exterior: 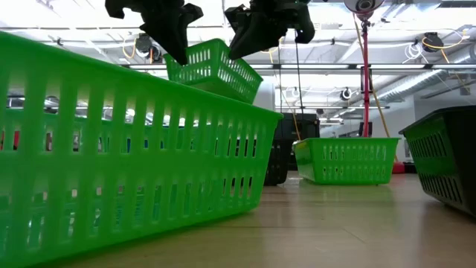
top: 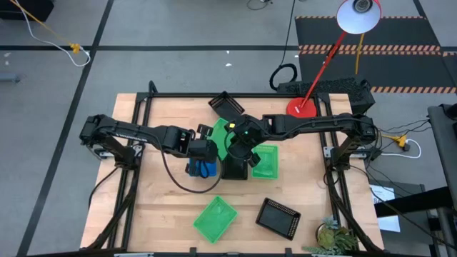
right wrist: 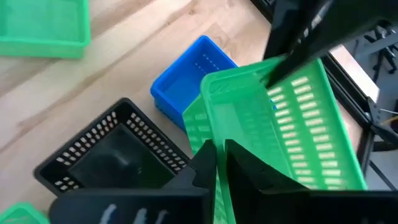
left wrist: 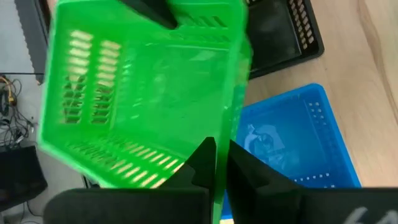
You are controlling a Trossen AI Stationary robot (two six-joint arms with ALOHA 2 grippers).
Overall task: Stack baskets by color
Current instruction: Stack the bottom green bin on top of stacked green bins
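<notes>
A green basket hangs tilted above the table's middle, held between both arms. My left gripper is shut on its left side. My right gripper is shut on its right side. Below them on the table stand a blue basket and, right beside it, a black basket. Another green basket rests on its bottom just right of the black one. My left gripper pinches the green basket's wall at its rim, one finger on each side of the wall. It comes slanting down from the table's left. The basket is lifted clear of the table and tilted. My right gripper pinches the adjoining wall at its rim, one finger on each side of the wall. It comes slanting down from the table's right. The basket hangs clear of the table between the two grippers.
A third green basket and a black basket lie near the front edge. Another black basket sits at the far edge. A red lamp base stands far right, a small plant near right.
</notes>
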